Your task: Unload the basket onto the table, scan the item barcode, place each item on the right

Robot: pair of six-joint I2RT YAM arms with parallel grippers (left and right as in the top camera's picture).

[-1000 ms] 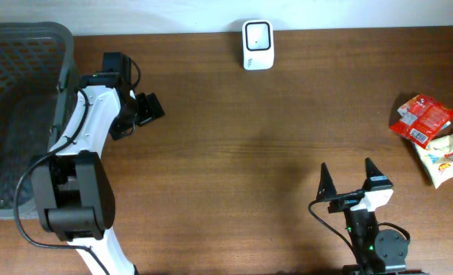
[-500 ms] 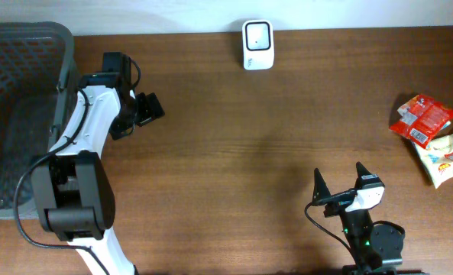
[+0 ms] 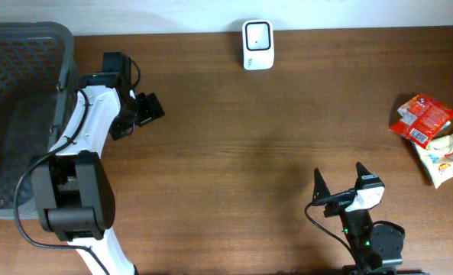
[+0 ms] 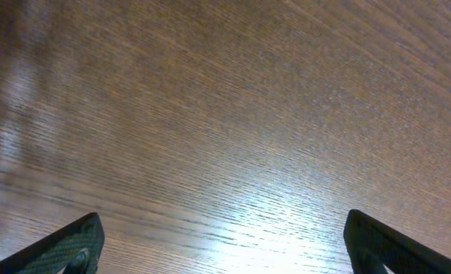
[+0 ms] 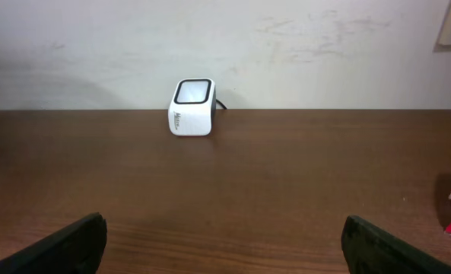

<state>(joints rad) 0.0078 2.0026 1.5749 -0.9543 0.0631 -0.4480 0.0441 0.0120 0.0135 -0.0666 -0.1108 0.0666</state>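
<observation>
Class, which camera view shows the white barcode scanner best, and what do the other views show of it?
Right wrist view: the scanner appears side-on, with its pale, dark-framed window, white body and rear cable. Overhead shows only its top, small. Left wrist shows none of it.

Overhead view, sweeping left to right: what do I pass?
Grey plastic mesh basket → left claw, open → white box-shaped barcode scanner → right claw, open → red foil snack packet.
</observation>
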